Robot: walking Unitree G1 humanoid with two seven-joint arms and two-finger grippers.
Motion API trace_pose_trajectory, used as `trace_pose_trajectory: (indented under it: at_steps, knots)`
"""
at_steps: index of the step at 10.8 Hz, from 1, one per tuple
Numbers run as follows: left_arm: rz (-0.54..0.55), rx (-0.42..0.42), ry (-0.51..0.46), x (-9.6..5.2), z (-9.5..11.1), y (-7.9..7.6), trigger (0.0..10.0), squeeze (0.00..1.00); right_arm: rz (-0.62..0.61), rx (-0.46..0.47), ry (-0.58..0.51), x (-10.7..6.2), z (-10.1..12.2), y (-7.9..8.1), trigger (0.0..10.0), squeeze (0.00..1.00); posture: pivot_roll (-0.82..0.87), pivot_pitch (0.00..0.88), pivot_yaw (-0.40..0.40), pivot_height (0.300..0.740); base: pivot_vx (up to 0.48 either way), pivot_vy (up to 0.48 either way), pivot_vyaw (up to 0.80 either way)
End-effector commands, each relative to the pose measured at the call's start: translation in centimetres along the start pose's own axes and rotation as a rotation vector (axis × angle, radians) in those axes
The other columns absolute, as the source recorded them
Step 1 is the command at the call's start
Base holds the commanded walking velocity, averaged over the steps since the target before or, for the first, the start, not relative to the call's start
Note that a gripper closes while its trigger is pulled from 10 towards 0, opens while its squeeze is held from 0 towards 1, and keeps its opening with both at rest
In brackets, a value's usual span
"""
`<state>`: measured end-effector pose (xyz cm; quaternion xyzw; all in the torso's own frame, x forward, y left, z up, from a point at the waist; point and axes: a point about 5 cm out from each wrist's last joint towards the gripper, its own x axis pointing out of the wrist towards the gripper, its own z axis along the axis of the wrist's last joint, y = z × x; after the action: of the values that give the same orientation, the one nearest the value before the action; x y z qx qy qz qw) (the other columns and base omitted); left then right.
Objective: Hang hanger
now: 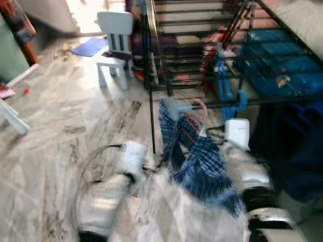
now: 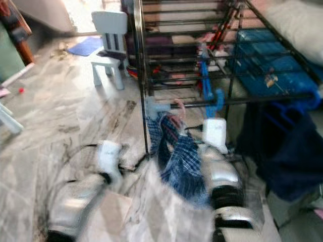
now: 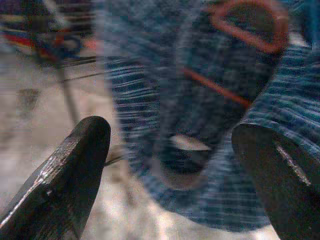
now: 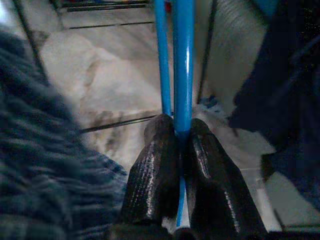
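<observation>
The right claw [image 4: 181, 145] is clamped on a blue hanger [image 4: 182, 65]. The left claw [image 3: 170, 165] gapes wide before the blue plaid shirt [image 1: 202, 161], beside the black drying rack [image 1: 202, 60].

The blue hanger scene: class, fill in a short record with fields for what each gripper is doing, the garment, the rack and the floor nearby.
right gripper: shut on the blue hanger, near the rack's lower bar
left gripper: open, fingers apart, facing the plaid shirt
garment: blue plaid shirt hanging down beside the right arm
rack: black metal drying rack, dark blue cloth draped on its right side
floor: grey marble; a white child's chair stands behind
image quality: blurred
</observation>
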<state>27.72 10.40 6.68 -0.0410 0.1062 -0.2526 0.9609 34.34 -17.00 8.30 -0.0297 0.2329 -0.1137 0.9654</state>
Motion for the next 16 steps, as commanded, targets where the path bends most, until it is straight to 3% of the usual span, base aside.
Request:
trace_pose_trajectory:
  at_steps: [1,4,6,8,9,10,11,14,15,16]
  knots:
    - [-0.031,0.003,-0.021,0.2,0.4,-0.8,10.0,0.00,-0.037,0.017,-0.048,0.1,1.3,-1.1,10.0,0.00,-0.08,0.022,0.045,0.740,0.000,0.000,0.00]
    - [-0.018,0.012,-0.002,0.1,0.3,-0.6,10.0,0.00,-0.042,0.034,-0.050,0.7,2.7,-2.1,10.0,0.00,-0.07,0.029,0.050,0.740,0.000,0.000,0.00]
    - [-0.011,0.015,-0.001,0.1,0.3,-0.7,10.0,0.00,-0.030,-0.031,-0.130,1.0,4.0,-2.3,10.0,0.00,-0.07,0.036,0.049,0.740,0.000,0.000,0.00]
    - [0.002,0.022,-0.001,0.1,0.4,-0.6,10.0,0.00,-0.055,-0.121,-0.166,1.4,3.6,-2.5,10.0,0.00,-0.06,0.039,0.045,0.740,0.000,0.000,0.00]
    - [0.010,0.025,0.000,0.0,0.3,-0.4,10.0,0.00,-0.062,-0.181,-0.173,1.5,2.7,-2.3,10.0,0.00,-0.06,0.039,0.046,0.740,0.000,0.000,0.00]
    - [0.014,0.029,0.003,0.0,0.2,-0.3,10.0,0.00,-0.046,-0.156,-0.146,1.6,1.5,-2.1,10.0,0.00,-0.05,0.040,0.047,0.740,0.000,0.000,0.00]
    - [0.013,0.035,0.005,0.0,0.2,-0.4,10.0,0.00,-0.039,-0.191,-0.094,1.7,-0.3,-2.0,10.0,0.00,-0.05,0.040,0.049,0.740,0.000,0.000,0.00]
    - [0.016,0.039,0.004,0.1,0.4,-0.3,10.0,0.00,-0.004,-0.192,-0.089,1.9,-0.5,-1.4,10.0,0.00,-0.05,0.040,0.051,0.740,0.000,0.000,0.00]
    - [0.016,0.042,-0.001,0.2,0.5,-0.4,10.0,0.00,0.013,-0.141,-0.092,2.0,0.4,-1.1,10.0,0.00,-0.04,0.041,0.052,0.740,0.000,0.000,0.00]
    - [0.021,0.043,-0.001,0.1,0.5,-0.4,10.0,0.00,0.027,-0.050,-0.101,2.1,2.9,-0.2,10.0,0.00,-0.05,0.040,0.053,0.740,0.000,0.000,0.00]
